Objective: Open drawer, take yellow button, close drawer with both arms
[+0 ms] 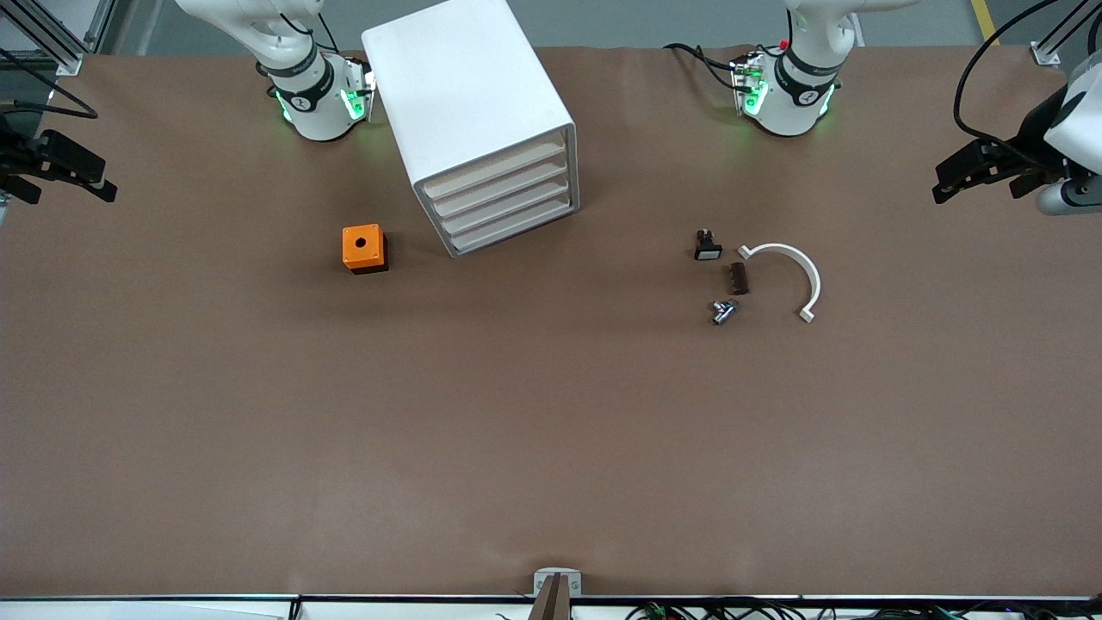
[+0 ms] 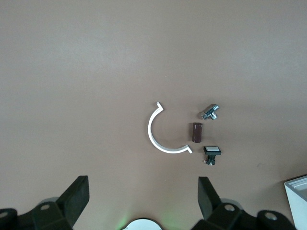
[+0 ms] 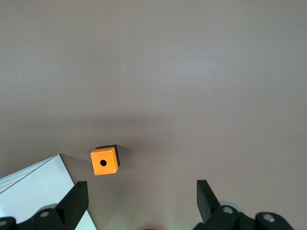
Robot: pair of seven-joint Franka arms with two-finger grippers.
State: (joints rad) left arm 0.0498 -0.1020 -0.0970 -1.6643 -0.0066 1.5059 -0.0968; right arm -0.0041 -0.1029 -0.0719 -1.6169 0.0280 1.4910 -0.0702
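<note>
The white cabinet (image 1: 469, 95) stands between the two arm bases, its four cream drawer fronts all pushed in. The drawer (image 1: 499, 165) is the highest of them. The button is in view. My left gripper (image 1: 977, 176) hangs open in the air at the left arm's end of the table; its wrist view shows wide-spread fingers (image 2: 76, 196) with nothing between them. My right gripper (image 1: 67, 175) hangs open at the right arm's end, and its fingers (image 3: 76, 199) also hold nothing. Both arms wait away from the cabinet.
An orange cube (image 1: 364, 248) with a round black hole sits beside the cabinet, toward the right arm's end. Toward the left arm's end lie a small black part with a white face (image 1: 707, 245), a brown block (image 1: 739, 278), a metal fitting (image 1: 721, 312) and a white arc (image 1: 788, 271).
</note>
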